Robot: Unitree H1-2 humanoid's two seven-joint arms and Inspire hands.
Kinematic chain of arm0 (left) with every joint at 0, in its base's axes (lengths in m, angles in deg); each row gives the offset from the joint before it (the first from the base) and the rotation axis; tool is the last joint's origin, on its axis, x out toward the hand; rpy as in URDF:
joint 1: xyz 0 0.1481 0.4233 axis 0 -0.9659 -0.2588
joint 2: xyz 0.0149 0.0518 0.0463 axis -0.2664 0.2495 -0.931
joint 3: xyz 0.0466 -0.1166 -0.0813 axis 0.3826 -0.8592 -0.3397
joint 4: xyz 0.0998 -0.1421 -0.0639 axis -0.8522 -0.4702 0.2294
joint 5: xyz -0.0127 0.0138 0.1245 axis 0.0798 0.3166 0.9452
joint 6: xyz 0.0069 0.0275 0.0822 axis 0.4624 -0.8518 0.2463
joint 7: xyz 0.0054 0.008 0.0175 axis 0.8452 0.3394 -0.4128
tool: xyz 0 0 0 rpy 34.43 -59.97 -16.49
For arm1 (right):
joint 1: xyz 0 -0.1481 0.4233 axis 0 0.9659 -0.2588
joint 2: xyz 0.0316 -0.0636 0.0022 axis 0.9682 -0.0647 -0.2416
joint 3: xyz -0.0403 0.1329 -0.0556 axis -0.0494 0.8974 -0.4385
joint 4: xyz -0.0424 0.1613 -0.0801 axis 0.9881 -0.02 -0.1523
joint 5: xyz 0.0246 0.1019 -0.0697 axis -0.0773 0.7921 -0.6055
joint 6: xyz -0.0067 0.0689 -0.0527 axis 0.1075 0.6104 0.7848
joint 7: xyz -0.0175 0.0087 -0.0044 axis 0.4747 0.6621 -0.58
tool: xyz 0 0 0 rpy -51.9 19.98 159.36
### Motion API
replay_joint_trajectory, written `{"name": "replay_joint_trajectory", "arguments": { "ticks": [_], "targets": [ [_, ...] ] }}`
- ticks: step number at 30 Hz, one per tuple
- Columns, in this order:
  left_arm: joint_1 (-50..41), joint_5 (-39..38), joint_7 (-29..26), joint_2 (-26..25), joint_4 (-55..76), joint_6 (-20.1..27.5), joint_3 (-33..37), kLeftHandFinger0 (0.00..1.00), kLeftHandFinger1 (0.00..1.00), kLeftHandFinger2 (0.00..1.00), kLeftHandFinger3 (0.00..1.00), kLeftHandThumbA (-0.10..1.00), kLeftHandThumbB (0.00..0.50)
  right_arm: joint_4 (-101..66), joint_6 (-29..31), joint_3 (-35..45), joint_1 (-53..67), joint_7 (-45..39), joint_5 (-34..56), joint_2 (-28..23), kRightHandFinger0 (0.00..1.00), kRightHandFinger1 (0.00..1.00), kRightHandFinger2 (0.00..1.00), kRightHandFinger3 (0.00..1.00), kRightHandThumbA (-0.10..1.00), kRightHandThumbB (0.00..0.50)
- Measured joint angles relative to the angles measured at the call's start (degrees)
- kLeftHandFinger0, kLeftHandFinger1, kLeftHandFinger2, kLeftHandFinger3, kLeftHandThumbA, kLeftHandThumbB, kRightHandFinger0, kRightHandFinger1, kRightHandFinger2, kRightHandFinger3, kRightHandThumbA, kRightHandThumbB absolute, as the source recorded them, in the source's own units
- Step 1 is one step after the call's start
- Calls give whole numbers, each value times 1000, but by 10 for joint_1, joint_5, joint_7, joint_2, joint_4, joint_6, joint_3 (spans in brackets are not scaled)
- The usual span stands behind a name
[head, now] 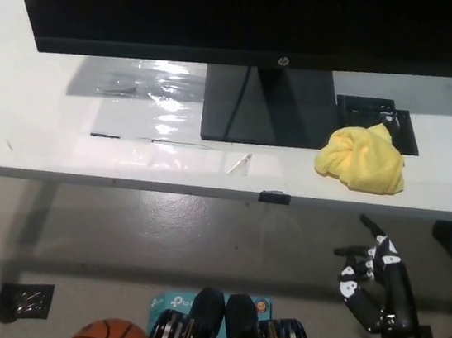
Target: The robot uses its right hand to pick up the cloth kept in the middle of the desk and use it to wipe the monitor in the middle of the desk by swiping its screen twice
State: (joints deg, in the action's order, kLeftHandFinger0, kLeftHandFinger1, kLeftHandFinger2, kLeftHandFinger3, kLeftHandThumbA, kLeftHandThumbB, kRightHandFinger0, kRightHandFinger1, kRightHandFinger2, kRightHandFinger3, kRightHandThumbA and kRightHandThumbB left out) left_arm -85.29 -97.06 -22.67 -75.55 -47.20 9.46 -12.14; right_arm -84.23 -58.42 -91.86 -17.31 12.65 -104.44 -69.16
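Fingers of the right hand point(370, 275) spread, holding nothing, below the desk edge point(125, 174) near the yellow cloth point(362, 158)

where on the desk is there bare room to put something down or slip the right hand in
Bare desk lies at the left, left of the monitor stand; clear film covers part of it. The front strip below the stand is also free. It is crowded at the right: the yellow cloth sits against the stand and a black tray. The right hand hangs open below the desk edge.

An orange basketball point(108, 337) sits on the floor beside a teal box point(172, 303), below the desk.
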Motion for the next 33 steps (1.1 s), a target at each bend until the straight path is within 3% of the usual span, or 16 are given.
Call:
{"name": "replay_joint_trajectory", "arguments": {
  "ticks": [2, 4, 5, 6, 7, 8, 9, 10, 19, 24, 26, 30, 33],
  "targets": [
    [0, 0, 0, 0, 0, 0, 0, 425, 474, 592, 757, -81, 140, -25, 0, -10, -5, -3, -12, -4, 286, 359, 543, 933, 115, 91],
    [-1, 0, 0, 0, 2, 0, 0, 404, 455, 572, 743, -84, 152, -43, 0, -16, -12, -7, -19, -8, 418, 518, 656, 932, 129, 119],
    [-1, 0, 0, 0, 4, 0, 0, 402, 453, 570, 741, -85, 151, -51, 0, -19, -18, -10, -24, -11, 442, 543, 665, 927, 120, 116],
    [-1, 0, 1, 0, 3, 0, 0, 405, 461, 578, 747, -87, 151, -58, 1, -21, -23, -11, -29, -13, 610, 875, 965, 959, 151, 127],
    [-1, 0, 1, 0, 3, 0, 0, 406, 464, 581, 750, -87, 151, -67, 1, -24, -31, -13, -37, -17, 623, 919, 1000, 967, 167, 125],
    [-1, 0, 1, 1, 3, 0, 0, 406, 462, 577, 745, -78, 157, -77, 1, -26, -42, -15, -44, -22, 727, 1000, 1000, 991, 211, 136],
    [-1, 0, 1, 1, 3, 0, 0, 409, 465, 578, 746, -77, 148, -83, 0, -28, -52, -18, -51, -27, 975, 1000, 1000, 1000, 308, 148],
    [-1, 0, 1, 1, 3, 0, 0, 408, 463, 579, 746, -83, 141, -90, -2, -30, -63, -21, -60, -33, 1000, 1000, 1000, 1000, 348, 163],
    [-3, 0, 2, 1, 3, 0, -1, 423, 467, 586, 759, -80, 133, -122, -40, -32, -156, -65, -111, -92, 1000, 1000, 1000, 1000, 305, 230],
    [-5, 0, 2, 1, 4, 0, -1, 421, 468, 594, 757, -86, 130, -103, -54, -32, -177, -83, -130, -111, 1000, 1000, 1000, 1000, 366, 285],
    [-5, 0, 2, 1, 4, 0, -2, 417, 463, 594, 746, -85, 132, -88, -62, -33, -188, -91, -140, -122, 1000, 1000, 1000, 1000, 333, 293],
    [-5, 0, 2, 1, 4, 1, -3, 432, 475, 597, 752, -76, 136, -43, -65, -33, -211, -99, -151, -135, 1000, 1000, 1000, 1000, 268, 264],
    [-5, 0, 2, 1, 4, 1, -4, 444, 487, 610, 764, -54, 150, -8, -65, -36, -222, -101, -157, -137, 1000, 1000, 1000, 1000, 278, 255]
  ]
}}
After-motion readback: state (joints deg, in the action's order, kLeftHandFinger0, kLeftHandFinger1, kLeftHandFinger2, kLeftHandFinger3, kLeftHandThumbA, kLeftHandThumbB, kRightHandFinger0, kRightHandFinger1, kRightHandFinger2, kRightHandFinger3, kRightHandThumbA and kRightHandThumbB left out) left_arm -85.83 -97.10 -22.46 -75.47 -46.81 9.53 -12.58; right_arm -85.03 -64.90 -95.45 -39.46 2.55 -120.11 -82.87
